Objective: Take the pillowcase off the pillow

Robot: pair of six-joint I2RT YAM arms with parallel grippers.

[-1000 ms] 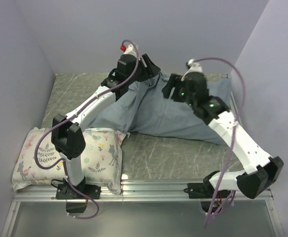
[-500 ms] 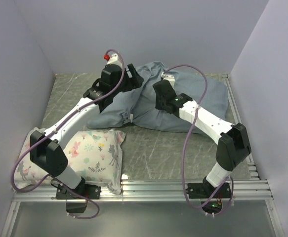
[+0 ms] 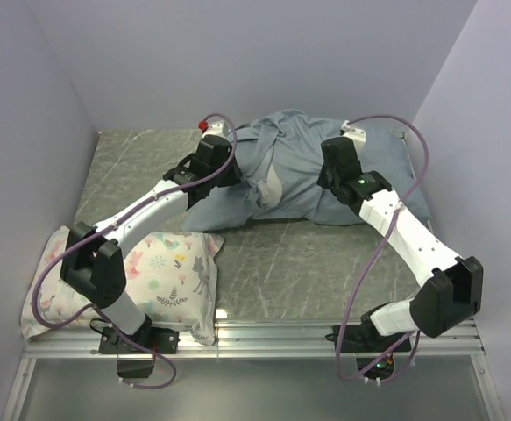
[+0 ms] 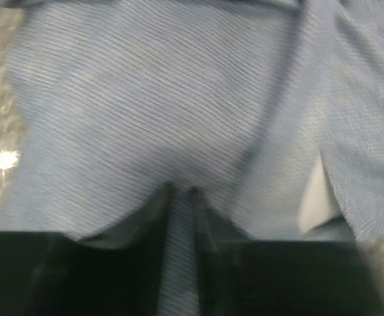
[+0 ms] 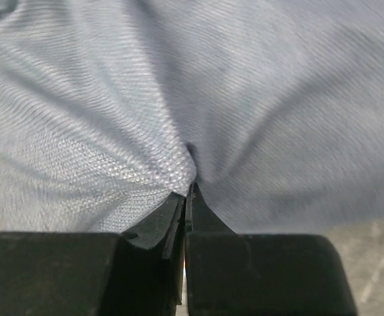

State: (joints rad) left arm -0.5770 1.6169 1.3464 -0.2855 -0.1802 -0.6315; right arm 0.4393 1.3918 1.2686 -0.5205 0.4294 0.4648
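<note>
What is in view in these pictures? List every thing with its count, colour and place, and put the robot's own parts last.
pillowcase: one, dusty blue-grey, bunched at the far middle and right of the table
pillow: one, only a small white patch showing at a gap in the pillowcase, probably the pillow; the rest is hidden
printed pillow: one, white with pastel flowers and animals, near left corner
table: one, grey marbled top
cables: two, purple, looping along the arms
left arm: one, white and black, reaching to the pillowcase
right arm: one, white and black, reaching to the pillowcase
left fingers: two, black, closing on the pillowcase
right fingers: two, black, pinching the pillowcase
</note>
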